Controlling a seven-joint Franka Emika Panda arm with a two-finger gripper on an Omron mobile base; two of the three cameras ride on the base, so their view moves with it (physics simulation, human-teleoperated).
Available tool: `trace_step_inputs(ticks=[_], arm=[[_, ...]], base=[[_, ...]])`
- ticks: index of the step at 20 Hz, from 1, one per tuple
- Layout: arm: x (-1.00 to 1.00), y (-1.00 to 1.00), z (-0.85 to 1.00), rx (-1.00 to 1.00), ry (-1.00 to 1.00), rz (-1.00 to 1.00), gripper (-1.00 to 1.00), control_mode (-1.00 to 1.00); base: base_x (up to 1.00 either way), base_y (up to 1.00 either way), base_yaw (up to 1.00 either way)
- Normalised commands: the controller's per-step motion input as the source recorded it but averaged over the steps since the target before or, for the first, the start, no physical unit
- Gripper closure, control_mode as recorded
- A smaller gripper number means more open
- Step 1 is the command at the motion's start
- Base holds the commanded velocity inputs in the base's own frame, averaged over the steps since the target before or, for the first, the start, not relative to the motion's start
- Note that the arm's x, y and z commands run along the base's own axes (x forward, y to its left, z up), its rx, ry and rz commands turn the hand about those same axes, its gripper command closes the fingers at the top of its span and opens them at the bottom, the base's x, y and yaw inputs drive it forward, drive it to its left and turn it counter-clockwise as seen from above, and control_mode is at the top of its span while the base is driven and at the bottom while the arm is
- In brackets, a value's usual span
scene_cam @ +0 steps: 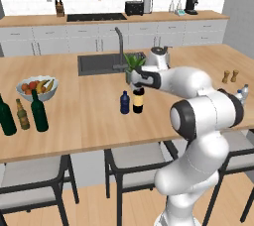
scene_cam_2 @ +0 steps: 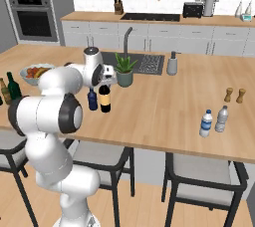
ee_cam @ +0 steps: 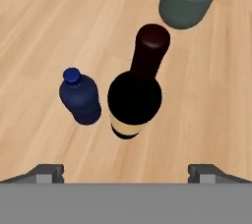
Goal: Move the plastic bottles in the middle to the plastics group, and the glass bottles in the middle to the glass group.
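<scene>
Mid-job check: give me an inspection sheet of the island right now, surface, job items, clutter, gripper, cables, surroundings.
Surface: wooden island, sink inset.
Job's things: dark blue bottle and black wine bottle upright mid-counter, side by side; green bottles and amber bottle at one end; water bottles at the other.
Clutter: fruit bowl, potted plant, shakers.
Gripper: gripper open above the wine bottle, holding nothing.
Cables: nothing seen.
Surroundings: stools, back-counter appliances.

Matt wooden counter [ee_cam: 44,16], glossy near-black wine bottle [ee_cam: 134,98], smooth blue bottle [ee_cam: 80,98]
</scene>
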Motion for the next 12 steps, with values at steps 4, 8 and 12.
trace_step_inputs(ticks=[4,8,12], arm=[[0.36,0.00,-0.23,0.00,-0.07,0.00,-1.00,-1.00],[0.21,0.00,-0.17,0.00,-0.02,0.00,-1.00,-1.00],[0.02,0.00,-0.23,0.00,0.00,0.00,-1.00,-1.00]], base=[[0.00,0.00,0.00],[0.00,0.00,0.00],[0.00,0.00,0.00]])
